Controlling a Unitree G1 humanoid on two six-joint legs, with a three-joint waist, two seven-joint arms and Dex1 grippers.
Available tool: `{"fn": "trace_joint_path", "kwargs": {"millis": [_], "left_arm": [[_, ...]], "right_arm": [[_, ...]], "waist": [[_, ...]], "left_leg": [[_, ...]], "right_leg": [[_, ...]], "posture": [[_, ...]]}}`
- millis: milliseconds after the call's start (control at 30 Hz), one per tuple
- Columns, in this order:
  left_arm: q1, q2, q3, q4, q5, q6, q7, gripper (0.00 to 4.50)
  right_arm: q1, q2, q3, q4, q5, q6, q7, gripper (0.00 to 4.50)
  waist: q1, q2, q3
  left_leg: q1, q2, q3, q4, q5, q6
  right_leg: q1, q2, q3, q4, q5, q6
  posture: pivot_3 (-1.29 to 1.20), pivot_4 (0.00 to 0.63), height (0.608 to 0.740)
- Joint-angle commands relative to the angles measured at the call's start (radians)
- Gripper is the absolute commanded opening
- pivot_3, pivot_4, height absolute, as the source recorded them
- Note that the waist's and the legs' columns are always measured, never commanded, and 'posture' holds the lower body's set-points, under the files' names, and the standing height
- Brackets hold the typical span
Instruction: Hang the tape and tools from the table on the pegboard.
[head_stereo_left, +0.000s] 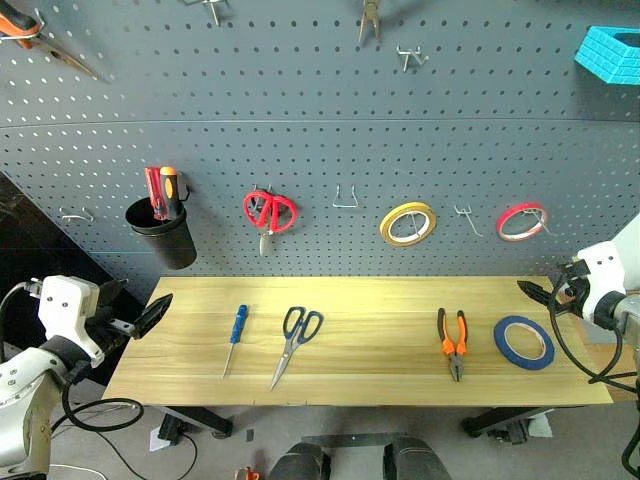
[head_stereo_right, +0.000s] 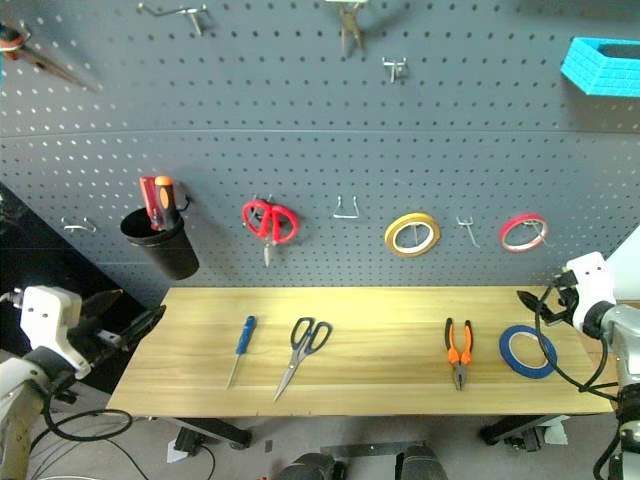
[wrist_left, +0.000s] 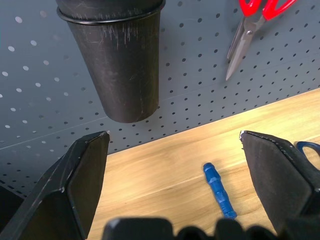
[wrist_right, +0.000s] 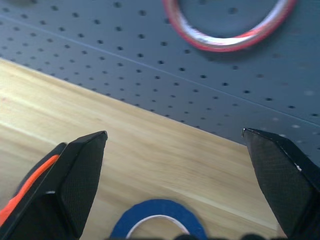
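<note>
Your left gripper (head_stereo_left: 150, 312) and right gripper (head_stereo_left: 533, 291) hang empty with jaws wide at the tabletop (head_stereo_left: 380, 385) ends, since screwdriver (head_stereo_left: 236, 330), scissors (head_stereo_left: 296, 337), pliers (head_stereo_left: 452, 340) and tape (head_stereo_left: 523, 342) lie across its middle, unhung below the pegboard (head_stereo_left: 330, 130).

Hanging up — red scissors (head_stereo_left: 269, 211), yellow roll (head_stereo_left: 407, 223), red roll (head_stereo_left: 521, 221), black cup (head_stereo_left: 162, 234).
</note>
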Motion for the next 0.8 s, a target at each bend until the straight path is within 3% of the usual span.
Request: {"fn": "trace_joint_path", "kwargs": {"millis": [33, 333, 533, 800], "left_arm": [[-0.015, 0.033, 0.049, -0.045, -0.037, 0.029, -0.007, 4.46], [-0.017, 0.053, -0.026, -0.175, -0.105, 0.142, -0.075, 4.46], [-0.080, 0.004, -0.242, -0.206, -0.015, 0.156, -0.064, 4.46], [-0.193, -0.066, -0.512, -0.215, 0.091, 0.118, -0.098, 4.46]], "right_arm": [[-0.004, -0.013, -0.016, -0.048, 0.007, 0.002, 0.002, 4.50], [0.053, -0.034, -0.006, -0.107, -0.005, 0.054, 0.010, 4.50], [0.055, -0.041, 0.034, -0.167, -0.052, 0.228, -0.062, 4.50], [-0.031, -0.019, 0.120, -0.168, -0.049, 0.486, -0.045, 4.50]], "waist": [[0.000, 0.000, 0.000], [-0.001, -0.002, 0.009], [-0.006, 0.003, 0.033], [-0.029, -0.008, 0.089]], "left_leg": [[0.000, 0.000, 0.000, 0.000, 0.000, 0.000], [0.000, 0.000, 0.000, 0.000, 0.000, 0.000], [0.000, 0.001, 0.003, 0.001, 0.000, 0.001], [-0.001, 0.002, 0.007, 0.001, 0.000, 0.000]], "right_leg": [[0.000, 0.000, 0.000, 0.000, 0.000, 0.000], [0.000, 0.000, 0.000, 0.000, 0.000, 0.000], [0.000, 0.000, 0.003, 0.001, 0.000, 0.000], [-0.003, 0.001, 0.006, 0.001, 0.002, -0.001]], "posture": [[-0.01, 0.117, 0.740], [-0.04, 0.145, 0.740], [-0.08, 0.197, 0.740], [-0.09, 0.280, 0.740]]}}
